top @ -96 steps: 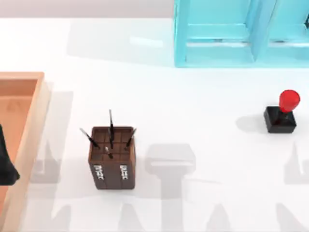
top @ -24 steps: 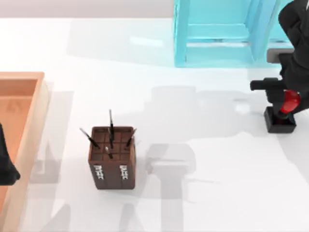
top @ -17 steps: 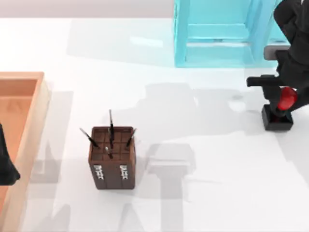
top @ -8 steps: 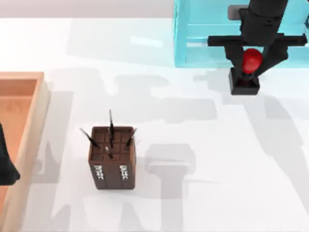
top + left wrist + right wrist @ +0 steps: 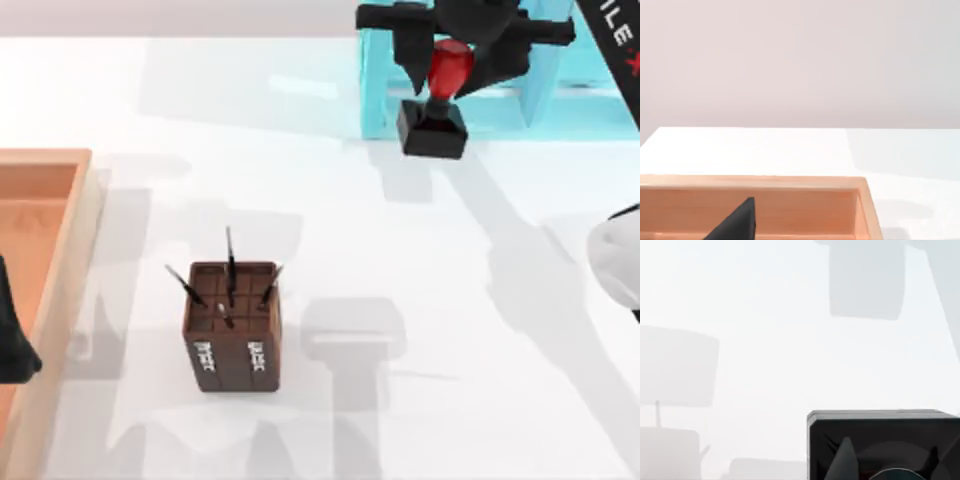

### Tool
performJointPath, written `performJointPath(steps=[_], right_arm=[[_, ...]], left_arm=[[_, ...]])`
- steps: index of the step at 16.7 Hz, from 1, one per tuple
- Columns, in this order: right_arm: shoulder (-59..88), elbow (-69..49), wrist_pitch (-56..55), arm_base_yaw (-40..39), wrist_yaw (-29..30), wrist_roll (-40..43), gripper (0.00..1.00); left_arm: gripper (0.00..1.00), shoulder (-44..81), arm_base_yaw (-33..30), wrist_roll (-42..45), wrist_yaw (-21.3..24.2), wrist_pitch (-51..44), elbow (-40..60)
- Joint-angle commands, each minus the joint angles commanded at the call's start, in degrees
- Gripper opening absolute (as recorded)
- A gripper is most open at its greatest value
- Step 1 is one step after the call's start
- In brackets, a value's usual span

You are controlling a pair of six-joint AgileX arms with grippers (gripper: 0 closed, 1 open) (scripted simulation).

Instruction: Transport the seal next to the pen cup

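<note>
Top view: right gripper [image 5: 451, 62] pinches the seal [image 5: 437, 110] by its red knob, lifted off the table [image 5: 400, 250] near the back, in front of the blue rack [image 5: 400, 90]. Pen cup [image 5: 232, 325] sits well apart, front-left. Mid-carry; next comes a traverse and set-down just beside the cup.

Left wrist view: left gripper [image 5: 735, 222] parked over the wooden tray [image 5: 860, 210]; can't tell its state.

Right wrist view: seal base [image 5: 880, 440] hangs above the table.

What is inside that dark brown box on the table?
The pen cup has a gridded top with a few thin dark pens poking out at angles. The lower parts of the pens and the cells' bottoms are hidden inside.
</note>
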State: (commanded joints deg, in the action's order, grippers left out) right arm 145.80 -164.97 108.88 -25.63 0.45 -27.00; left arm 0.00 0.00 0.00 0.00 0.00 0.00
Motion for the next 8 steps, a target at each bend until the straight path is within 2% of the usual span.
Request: performJointPath(steps=[5, 6, 8], right_arm=[[0.37, -1.34, 1.13, -0.41, 0.02, -0.42, 0.00], [8.15, -18.31, -3.94, -0.87, -0.81, -0.46, 0.00], [7.59, -17.57, -4.41, -1.11, -0.56, -0.73, 0.00]], left_arm=[[1.00, 0.00, 0.00, 0.00, 0.00, 0.00, 0.00], [1.00, 0.00, 0.00, 0.00, 0.00, 0.00, 0.00], [1.00, 0.00, 0.00, 0.00, 0.00, 0.00, 0.00]])
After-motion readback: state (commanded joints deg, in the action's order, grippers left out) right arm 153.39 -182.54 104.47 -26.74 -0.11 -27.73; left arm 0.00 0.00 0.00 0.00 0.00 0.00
